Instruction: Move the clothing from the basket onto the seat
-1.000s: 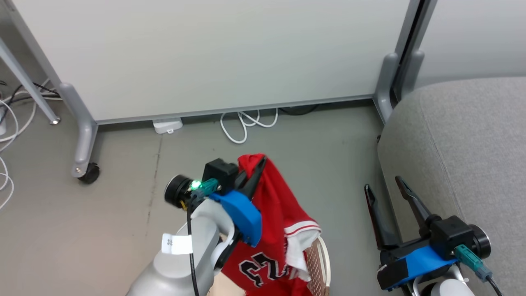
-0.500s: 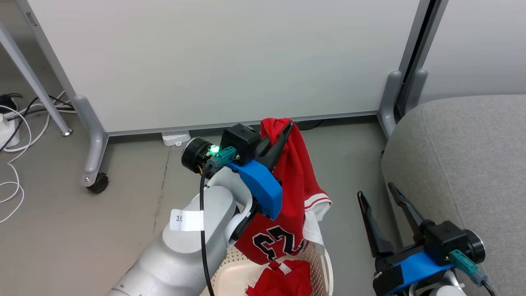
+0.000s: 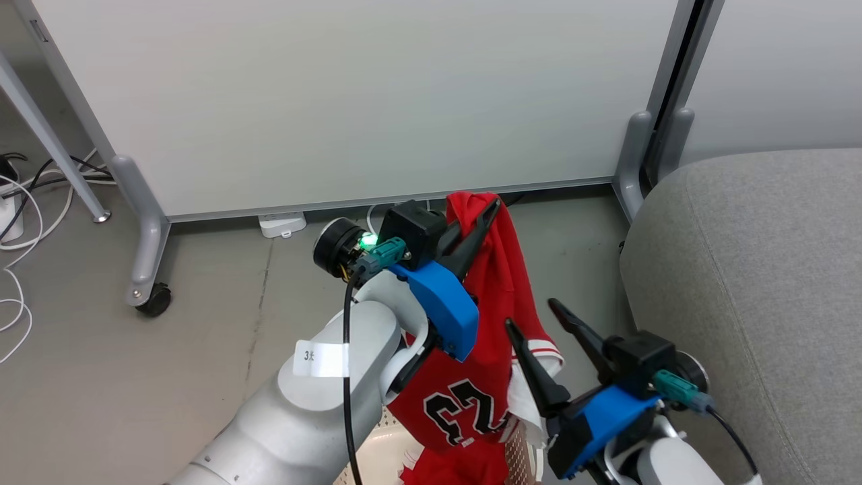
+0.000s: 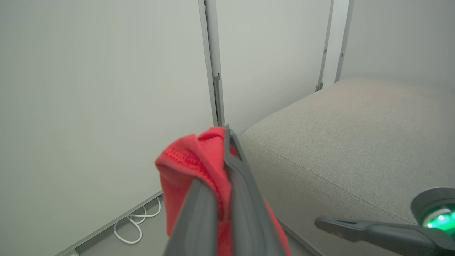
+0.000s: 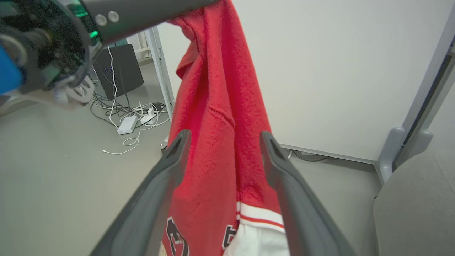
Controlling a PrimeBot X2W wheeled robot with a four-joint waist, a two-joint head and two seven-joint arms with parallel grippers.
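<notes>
Your left gripper (image 3: 486,209), jaws clenched, held the jersey (image 3: 502,283) by a bunched fold, light limp cloth dangling over the basket (image 3: 520,441), left of the seat (image 3: 754,269) — so your right gripper (image 3: 531,314), jaws spread, looked best placed pinching lower down.

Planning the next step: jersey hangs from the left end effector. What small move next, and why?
Probably ease the open right end effector forward and close on the jersey: it hangs framed between those jaws, pinched by the left end effector alone, hem low over the basket.
</notes>
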